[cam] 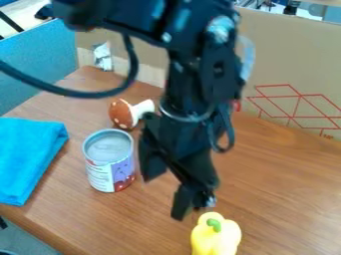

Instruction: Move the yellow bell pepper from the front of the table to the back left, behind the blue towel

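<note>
Pincer: one, a black two-finger pincer [166, 198] above the middle of the surface, pointing down at a slant; its two fingers stand apart with nothing between them.
Arm: one, black and jointed [200, 74], entering from the far edge, with a dark cable [80, 93] looping out to the left.
Pepper: one, glossy yellow and lobed, a yellow bell pepper [215, 241] with a short green stalk [214, 225], at the near edge, just right of and nearer than the pincer.
Can: one, a cylindrical metal can [110, 169] with a printed white, purple and red label, upright to the left of the pincer.
Mushroom: one, a toy mushroom [122, 113] with a brown-red, pale-spotted cap and white stem, tipped on its side beyond the can.
Cloth: one, a folded bright blue cloth [27, 159] at the left.
Surface: brown wood-grain surface [279, 199].
Room: a tan cardboard wall [286, 55] along the far side, bearing a red line drawing [297, 95] at the right and a crumpled silvery patch [102, 56] farther left; a blue-teal panel [37, 64] stands at the far left.
Cut off: the pepper's near end and the cloth's left part leave the view.
Hidden: the arm covers part of the wall.
Unclear: whether the can's recessed grey top is open or closed.
</note>
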You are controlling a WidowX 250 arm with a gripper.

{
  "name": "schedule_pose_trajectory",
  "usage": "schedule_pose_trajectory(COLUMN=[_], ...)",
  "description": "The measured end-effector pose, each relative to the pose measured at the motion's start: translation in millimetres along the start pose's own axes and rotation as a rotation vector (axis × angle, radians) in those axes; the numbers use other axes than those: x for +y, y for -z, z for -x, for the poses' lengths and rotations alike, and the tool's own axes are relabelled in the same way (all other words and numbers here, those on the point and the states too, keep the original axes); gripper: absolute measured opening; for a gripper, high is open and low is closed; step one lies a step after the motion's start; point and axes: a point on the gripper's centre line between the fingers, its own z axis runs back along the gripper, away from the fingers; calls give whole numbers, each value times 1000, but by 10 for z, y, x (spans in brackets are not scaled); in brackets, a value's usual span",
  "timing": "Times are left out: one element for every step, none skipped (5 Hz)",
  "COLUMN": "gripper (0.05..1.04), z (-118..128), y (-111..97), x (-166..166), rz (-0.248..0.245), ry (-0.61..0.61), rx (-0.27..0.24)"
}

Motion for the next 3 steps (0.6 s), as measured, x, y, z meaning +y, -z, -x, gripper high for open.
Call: schedule_pose_trajectory(gripper=[1001, 1001, 1001], z=[-55, -82, -83], y=[26, 18, 15], x=[-140, -213, -279], rz=[7, 29, 35], ry=[42, 56, 74], rx=[19, 0, -6])
